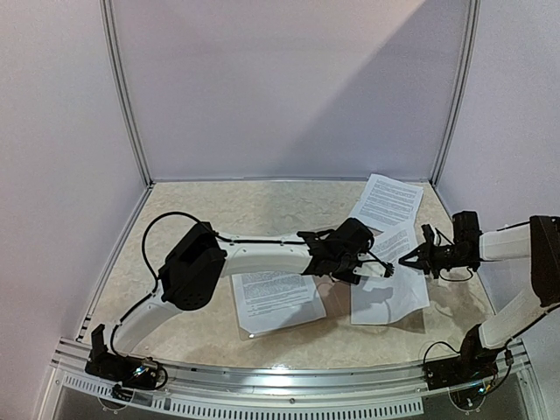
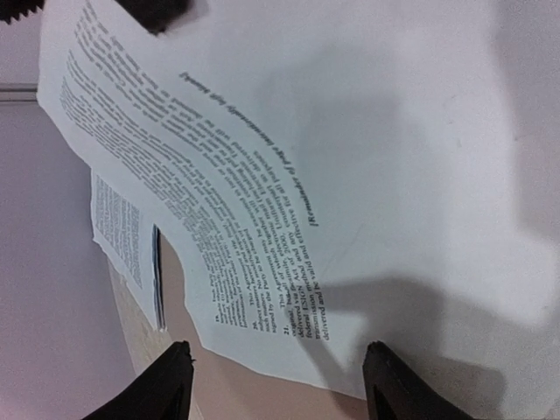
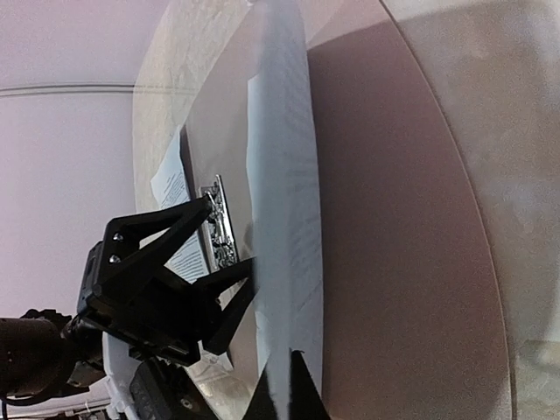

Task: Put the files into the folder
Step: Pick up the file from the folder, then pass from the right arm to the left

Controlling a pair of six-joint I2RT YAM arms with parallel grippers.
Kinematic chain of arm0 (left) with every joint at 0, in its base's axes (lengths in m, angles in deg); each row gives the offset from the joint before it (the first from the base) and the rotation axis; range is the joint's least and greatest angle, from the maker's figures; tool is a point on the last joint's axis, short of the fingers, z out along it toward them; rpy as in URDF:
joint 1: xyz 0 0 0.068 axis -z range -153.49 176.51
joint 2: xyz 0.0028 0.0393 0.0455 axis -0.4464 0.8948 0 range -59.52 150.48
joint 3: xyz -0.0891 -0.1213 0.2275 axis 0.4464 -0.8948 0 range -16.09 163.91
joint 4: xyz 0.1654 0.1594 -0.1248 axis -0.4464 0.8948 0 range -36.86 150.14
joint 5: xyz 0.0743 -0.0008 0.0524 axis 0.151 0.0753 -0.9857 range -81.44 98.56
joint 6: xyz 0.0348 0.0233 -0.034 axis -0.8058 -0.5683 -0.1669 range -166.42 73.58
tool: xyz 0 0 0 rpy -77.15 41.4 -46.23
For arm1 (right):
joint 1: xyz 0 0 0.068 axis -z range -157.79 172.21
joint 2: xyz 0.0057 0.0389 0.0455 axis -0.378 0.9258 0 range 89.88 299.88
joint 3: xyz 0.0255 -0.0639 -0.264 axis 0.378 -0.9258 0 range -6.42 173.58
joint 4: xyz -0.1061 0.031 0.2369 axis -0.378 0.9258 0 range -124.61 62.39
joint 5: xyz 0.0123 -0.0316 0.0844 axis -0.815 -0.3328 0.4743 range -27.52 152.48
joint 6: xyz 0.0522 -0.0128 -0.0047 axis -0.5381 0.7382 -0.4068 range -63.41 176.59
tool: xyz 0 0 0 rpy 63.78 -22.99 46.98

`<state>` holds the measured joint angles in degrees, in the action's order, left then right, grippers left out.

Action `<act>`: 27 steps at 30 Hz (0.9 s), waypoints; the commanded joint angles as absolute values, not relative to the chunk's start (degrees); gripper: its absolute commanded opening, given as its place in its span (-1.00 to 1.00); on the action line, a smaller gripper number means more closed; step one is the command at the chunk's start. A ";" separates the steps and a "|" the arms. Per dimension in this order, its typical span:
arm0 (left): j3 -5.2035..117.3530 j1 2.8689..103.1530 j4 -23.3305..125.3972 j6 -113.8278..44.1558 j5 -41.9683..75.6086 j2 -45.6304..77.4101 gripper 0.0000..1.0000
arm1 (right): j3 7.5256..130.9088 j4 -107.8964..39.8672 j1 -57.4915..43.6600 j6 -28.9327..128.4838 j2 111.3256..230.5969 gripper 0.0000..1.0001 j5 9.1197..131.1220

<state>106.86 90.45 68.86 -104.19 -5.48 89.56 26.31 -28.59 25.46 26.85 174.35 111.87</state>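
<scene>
My right gripper point(image 1: 409, 260) is shut on a white printed sheet point(image 1: 391, 293) and holds it off the table; in the right wrist view the sheet point(image 3: 284, 262) shows edge-on between the fingertips point(image 3: 306, 389). My left gripper point(image 1: 383, 269) is open right at that sheet's left side, its fingers point(image 2: 171, 385) spread before the printed page point(image 2: 262, 175). The left gripper point(image 3: 229, 249) also shows open in the right wrist view. The folder point(image 1: 308, 316) lies flat at centre, clear plastic over one printed sheet point(image 1: 271, 290). More files point(image 1: 386, 201) lie at the back right.
The left arm point(image 1: 254, 254) stretches across the middle above the folder. Metal frame posts point(image 1: 127, 96) and white walls bound the table on three sides. A metal rail point(image 1: 280, 381) runs along the near edge.
</scene>
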 commanded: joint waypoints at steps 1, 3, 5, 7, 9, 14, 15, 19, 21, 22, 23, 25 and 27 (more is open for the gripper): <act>107.30 88.62 75.05 -101.44 -3.49 86.13 0.39 | 31.31 -20.14 25.11 30.31 169.71 -1.00 109.81; 108.31 88.14 76.89 -100.45 -3.23 82.78 0.45 | 35.02 -14.61 24.83 32.44 168.06 -1.00 107.79; 108.34 87.68 78.70 -99.37 -2.65 78.62 0.57 | 39.92 -9.52 23.98 35.02 165.79 -1.00 104.98; 108.23 86.86 81.56 -98.11 -1.33 74.19 0.64 | 43.95 -5.55 22.73 36.60 163.72 -1.00 102.77; 107.72 85.37 85.20 -94.99 0.93 69.83 0.69 | 48.48 -1.90 19.01 37.99 162.06 -1.00 100.47; 104.79 75.50 95.62 -82.74 19.02 59.52 0.81 | 61.64 3.40 6.20 41.59 160.93 -1.00 95.00; 103.56 72.90 97.69 -81.00 23.61 57.72 0.82 | 64.03 3.21 3.27 42.11 161.34 -1.00 94.64; 93.74 61.68 102.06 -76.82 43.39 48.51 0.89 | 69.81 -4.38 -8.85 44.53 162.54 -1.00 95.36; 86.41 57.22 100.04 -75.87 49.53 42.86 0.93 | 70.60 -10.86 -13.50 46.20 162.95 -1.00 97.66; 82.66 55.64 98.09 -75.26 51.30 39.76 0.94 | 70.58 -14.81 -14.55 45.90 163.28 -1.00 99.46; 78.83 54.45 95.69 -74.77 52.57 36.65 0.96 | 70.62 -18.56 -14.90 44.82 163.58 -1.00 101.17; 73.13 53.57 92.69 -74.14 54.61 29.73 0.99 | 70.66 -26.17 -15.02 40.23 165.11 -1.00 104.23; 69.71 53.59 91.13 -73.83 57.29 24.91 0.99 | 70.51 -32.48 -15.41 37.38 166.43 -1.00 105.12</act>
